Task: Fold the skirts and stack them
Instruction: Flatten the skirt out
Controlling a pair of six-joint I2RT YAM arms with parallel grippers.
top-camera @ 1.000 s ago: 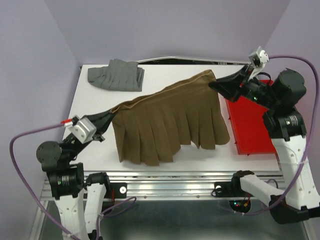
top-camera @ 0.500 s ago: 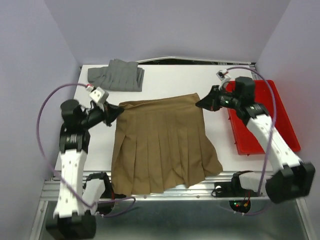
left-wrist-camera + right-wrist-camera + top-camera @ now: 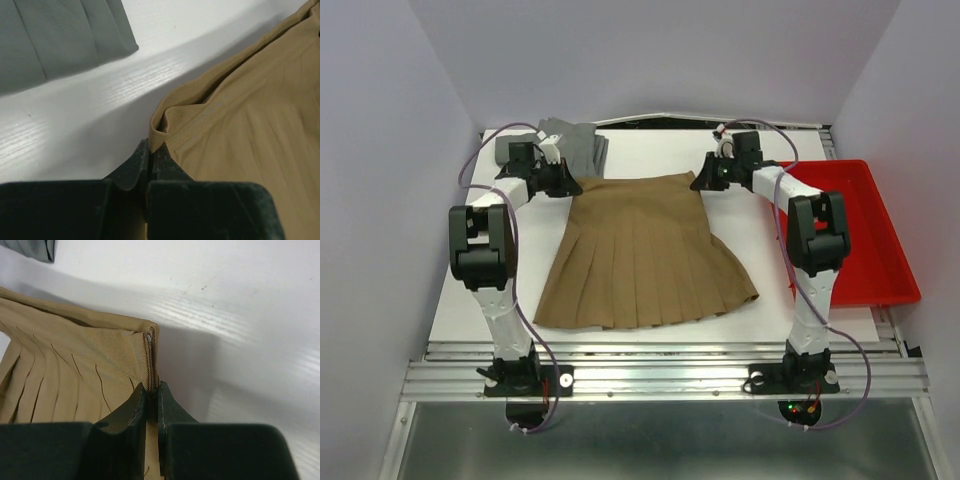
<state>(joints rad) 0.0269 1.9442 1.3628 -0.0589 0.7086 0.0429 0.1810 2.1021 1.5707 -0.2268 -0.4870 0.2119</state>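
The tan-brown skirt (image 3: 645, 255) is spread over the white table, waistband toward the back and still held just above it, pleats fanning toward the near edge. My left gripper (image 3: 572, 186) is shut on the skirt's back left waistband corner (image 3: 159, 131). At the back right waistband corner (image 3: 151, 340), where a zip shows, my right gripper (image 3: 698, 184) is shut on the cloth. The folded grey skirt (image 3: 575, 143) sits at the back left, partly hidden behind the left arm, and shows again in the left wrist view (image 3: 55, 35).
A red tray (image 3: 865, 225) lies along the table's right side, next to the right arm. The table's back edge runs just behind both grippers. Purple walls close in on the left, right and back.
Both grippers have carried the tan-brown skirt from hanging in the air toward the back and are still laying it down; the arms now stretch far out over the table.
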